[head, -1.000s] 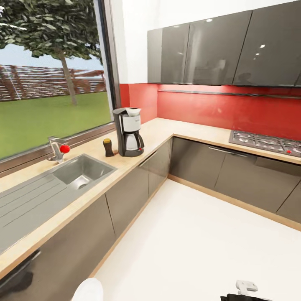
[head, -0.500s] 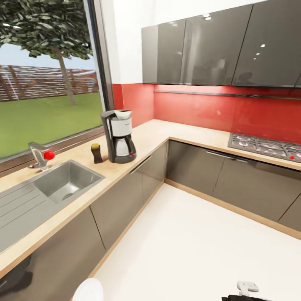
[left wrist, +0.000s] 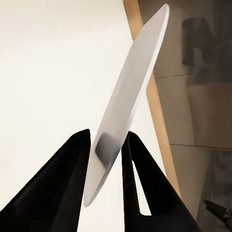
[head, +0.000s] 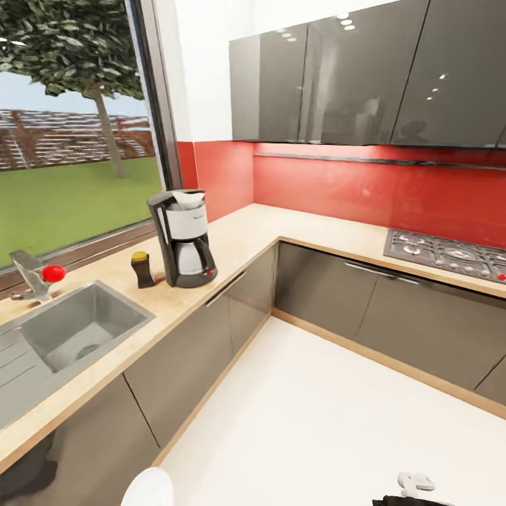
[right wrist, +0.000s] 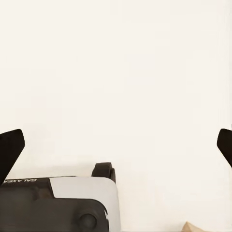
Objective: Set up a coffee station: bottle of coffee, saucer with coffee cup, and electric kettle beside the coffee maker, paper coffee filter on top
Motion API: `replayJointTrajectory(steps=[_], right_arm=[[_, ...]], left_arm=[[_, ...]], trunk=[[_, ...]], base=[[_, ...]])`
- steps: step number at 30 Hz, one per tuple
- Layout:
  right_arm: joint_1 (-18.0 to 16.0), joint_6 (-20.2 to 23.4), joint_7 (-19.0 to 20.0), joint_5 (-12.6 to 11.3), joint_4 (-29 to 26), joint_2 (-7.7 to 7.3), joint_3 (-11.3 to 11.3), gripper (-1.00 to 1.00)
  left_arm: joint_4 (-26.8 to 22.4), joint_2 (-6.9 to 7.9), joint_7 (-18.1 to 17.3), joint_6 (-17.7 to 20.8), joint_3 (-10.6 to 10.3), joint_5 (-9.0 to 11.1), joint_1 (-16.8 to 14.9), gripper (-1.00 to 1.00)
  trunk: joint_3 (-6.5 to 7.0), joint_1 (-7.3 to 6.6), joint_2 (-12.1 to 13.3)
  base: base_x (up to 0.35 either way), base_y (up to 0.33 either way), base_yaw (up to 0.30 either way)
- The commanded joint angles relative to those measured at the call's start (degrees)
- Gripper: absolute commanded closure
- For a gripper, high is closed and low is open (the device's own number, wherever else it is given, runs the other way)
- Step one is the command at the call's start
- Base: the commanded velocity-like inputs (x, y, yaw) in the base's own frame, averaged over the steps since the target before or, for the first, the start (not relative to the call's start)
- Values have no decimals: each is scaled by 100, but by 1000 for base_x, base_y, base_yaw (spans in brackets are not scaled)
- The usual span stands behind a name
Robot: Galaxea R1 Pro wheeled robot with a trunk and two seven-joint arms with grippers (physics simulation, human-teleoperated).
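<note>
Saucer, white and thin, sits edge-on between the two black fingers of the left gripper, which is clamped on its lower rim; the disc is tilted and rises away from the fingers over the pale floor, with a wooden plinth strip and dark cabinet fronts beyond it. In the head view the same saucer shows as a white curved edge at the near bottom of the picture. The coffee maker stands upright on the wooden countertop at the left run of the kitchen, in front of the big window, and a paper coffee filter rests in its top. The bottle of coffee, dark with a yellow cap, stands just beside the coffee maker on its left, close to it but not touching. Farther left and nearer lies the steel sink with a tap carrying a red knob. The counter turns a corner at the far end under the red backsplash and grey wall cabinets, and a gas hob is set into the right run. The right gripper is spread wide, its black fingertips at opposite edges of its wrist view, holding nothing, above the pale floor and part of the robot's base.
</note>
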Motion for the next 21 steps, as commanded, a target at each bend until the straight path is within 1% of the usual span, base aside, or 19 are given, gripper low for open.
replayJointTrajectory(steps=[1, 21], right_arm=[[-1, 26, 17, -60, -7, -3, 42, -100], [23, 17, 16, -76, -15, -1, 40, -100]], left_arm=[[1, -2, -24, 56, 15, 21, -5, 100], [1, -9, -24, 56, 15, 21, -5, 100]], trunk=[[-12, 6, -11], [-12, 6, -11]], base=[[310, -145, 0], [310, -157, 0]])
